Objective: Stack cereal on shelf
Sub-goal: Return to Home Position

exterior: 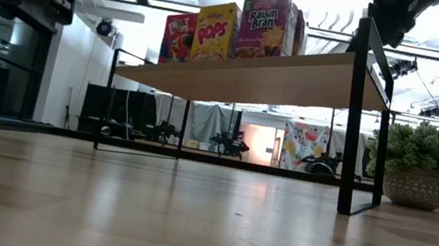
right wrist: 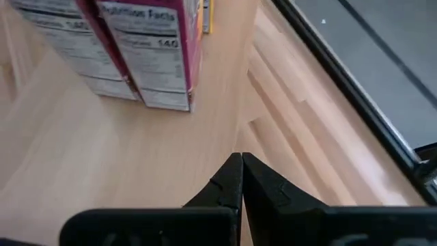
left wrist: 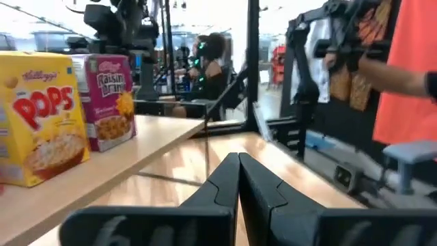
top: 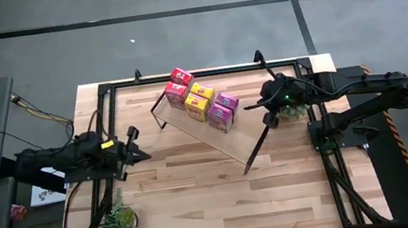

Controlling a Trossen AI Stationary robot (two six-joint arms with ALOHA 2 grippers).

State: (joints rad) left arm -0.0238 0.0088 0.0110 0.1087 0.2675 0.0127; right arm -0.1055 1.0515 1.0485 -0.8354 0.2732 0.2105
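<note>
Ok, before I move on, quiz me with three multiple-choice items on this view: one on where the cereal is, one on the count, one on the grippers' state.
1. Where is the cereal?
A. clamped in the grippers
B. under the shelf
C. on top of the shelf

2. How many boxes are there?
A. six
B. four
C. nine

3. How are the left gripper and right gripper?
A. both open
B. both shut, holding nothing
C. right shut on a box

Answers:
1 C, the low view shows boxes standing on the board.
2 A, the high view shows two red, two yellow and two magenta.
3 B, each wrist view shows its fingers pressed together with nothing between them.
</note>
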